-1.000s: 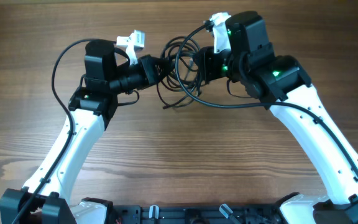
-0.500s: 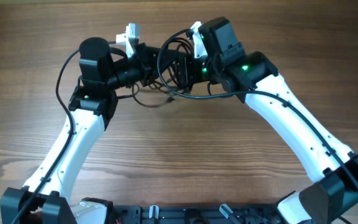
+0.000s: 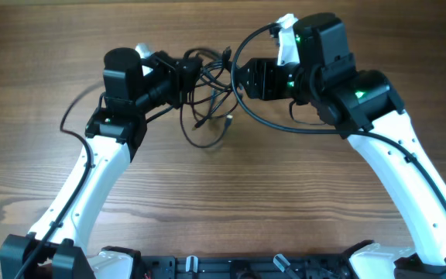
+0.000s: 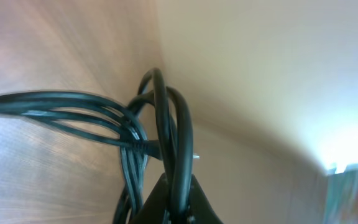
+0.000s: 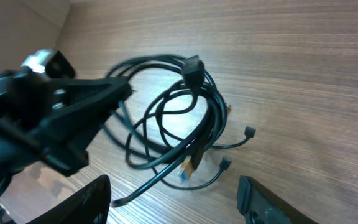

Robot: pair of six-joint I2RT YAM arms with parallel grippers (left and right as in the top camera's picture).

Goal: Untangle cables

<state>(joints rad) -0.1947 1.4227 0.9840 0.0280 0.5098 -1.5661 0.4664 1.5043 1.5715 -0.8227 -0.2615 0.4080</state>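
**Bundle clamped on the left, one strand to be picked on the right**

The cables (image 3: 207, 105) are gathered as a tangle of thin black loops between the two wrists, over the wooden table (image 3: 223, 201). The left gripper (image 3: 188, 74) is pinched onto several strands at once. The right gripper (image 5: 173, 186) is spread wide with nothing between its fingers, just beside the bundle.

The step in hand is judged to be the choosing of one strand for the right side. A free end, such as the gold-tipped plug (image 5: 188, 165) or one of the small black plugs (image 5: 249, 131), would be better taken than the thick crossing in the middle. It should then be drawn slowly away from the left clamp, so that knots are loosened and not tightened. The thicker arm wire (image 3: 300, 130) is best kept out of the closing fingers.

The left wrist view is blurred, and its fingers are mostly cut off at the lower edge. It cannot be told how many cables there are, which strand passes over which, or whether the lowest loops are resting on the table.
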